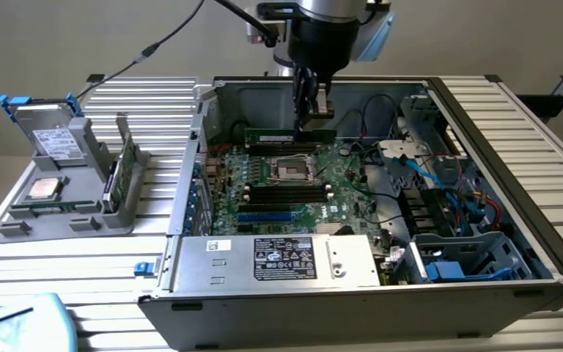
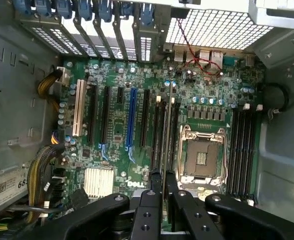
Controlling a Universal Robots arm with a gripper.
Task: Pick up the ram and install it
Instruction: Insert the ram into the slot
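Pinching the ram (image 1: pixel 281 136) (image 2: pixel 167 130) by its upper edge, my gripper (image 1: pixel 313 117) (image 2: pixel 163 187) has its fingers pressed against the two flat faces of the stick. The stick stands on edge between them with its long side level.

I hold the ram inside the open computer case (image 1: pixel 516 183), raised above the green motherboard (image 1: pixel 350 198) (image 2: pixel 116 145) and close to the empty processor socket (image 1: pixel 289 169) (image 2: pixel 202 157). From my wrist, the stick's thin edge runs parallel to the black memory slots (image 2: pixel 157 135) just beside the socket, on the side where the long blue expansion slot (image 2: pixel 131 120) lies. A second bank of black slots (image 2: pixel 242 145) sits on the socket's opposite side.

Farther from the socket, a silver power supply (image 1: pixel 281 260) with a dark label lies along the case's near edge. Blue and red cables (image 1: pixel 457 198) run through the bay at the exterior view's right.

Well apart from the socket, outside the case at the exterior view's left, a grey holder (image 1: pixel 67 213) rests on the ribbed metal table (image 1: pixel 86 257). It carries a square silver processor chip (image 1: pixel 45 189) lying flat and a green board (image 1: pixel 123 172) standing on edge.
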